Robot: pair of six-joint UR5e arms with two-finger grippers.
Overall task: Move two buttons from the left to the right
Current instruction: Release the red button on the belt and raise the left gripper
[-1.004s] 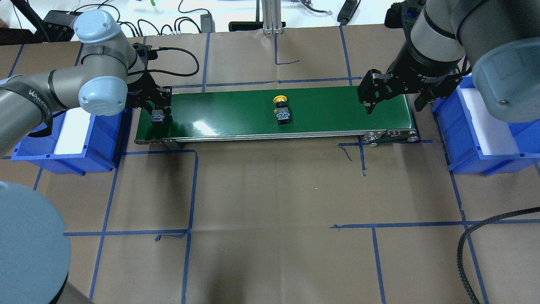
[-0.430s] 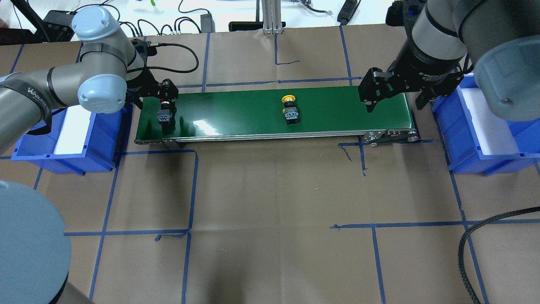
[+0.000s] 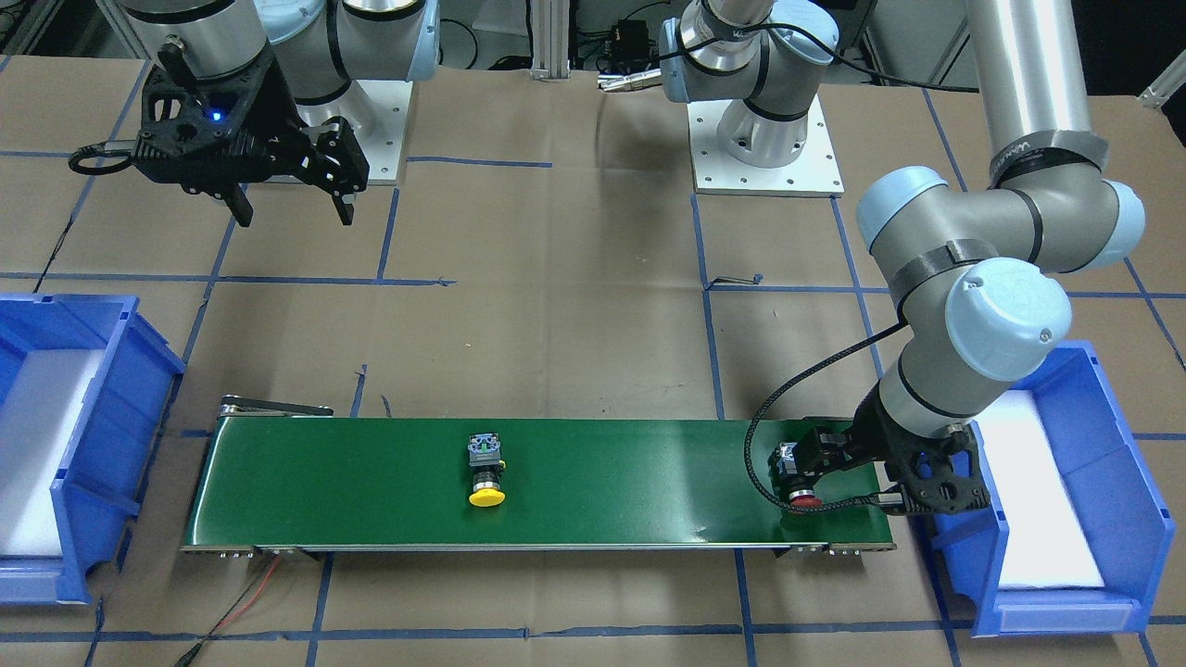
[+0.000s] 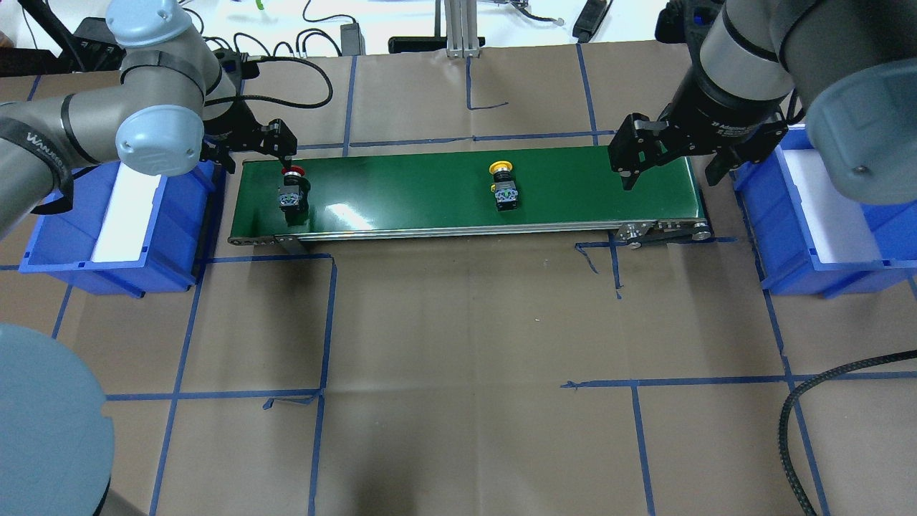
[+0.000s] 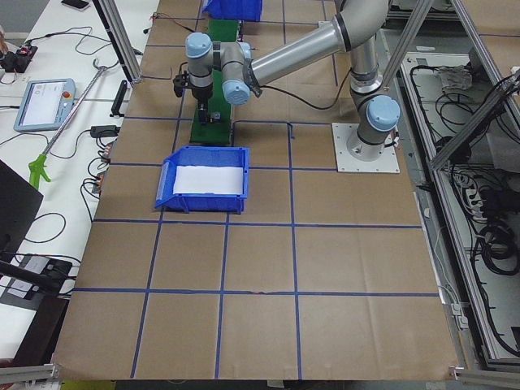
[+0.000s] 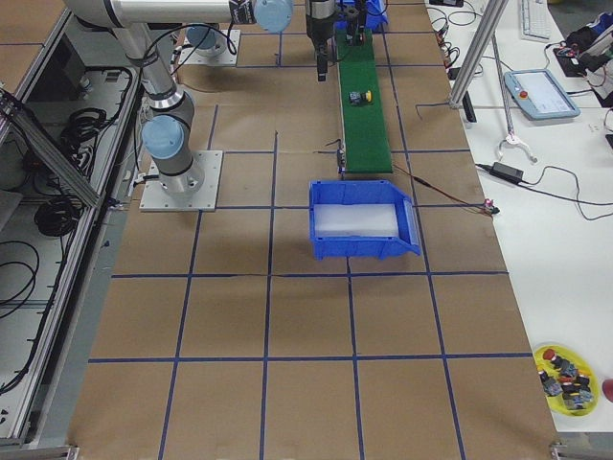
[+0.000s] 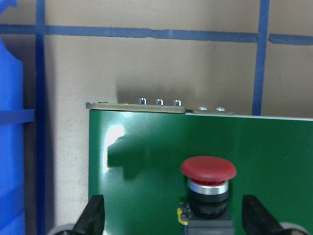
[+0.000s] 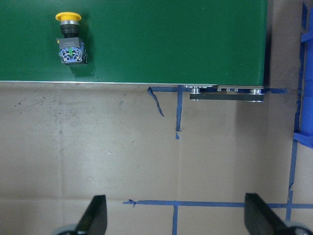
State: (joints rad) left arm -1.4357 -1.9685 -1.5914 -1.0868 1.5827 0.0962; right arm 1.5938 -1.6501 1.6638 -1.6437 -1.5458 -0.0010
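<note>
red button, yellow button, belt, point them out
red button (image 7: pixel 208 169), left wrist view, on its red cap
yellow button (image 4: pixel 501 168), overhead view, on its yellow cap
belt (image 4: pixel 401 190), overhead view, bare green surface

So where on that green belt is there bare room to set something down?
Bare green belt lies between the red button and the yellow button, and again between the yellow button and the right pincer. The end by the left pincer is crowded.

Seemingly paper-covered table (image 4: pixel 458 322): conveyor (image 4: pixel 401 190), blue bins (image 4: pixel 107 276)
</note>
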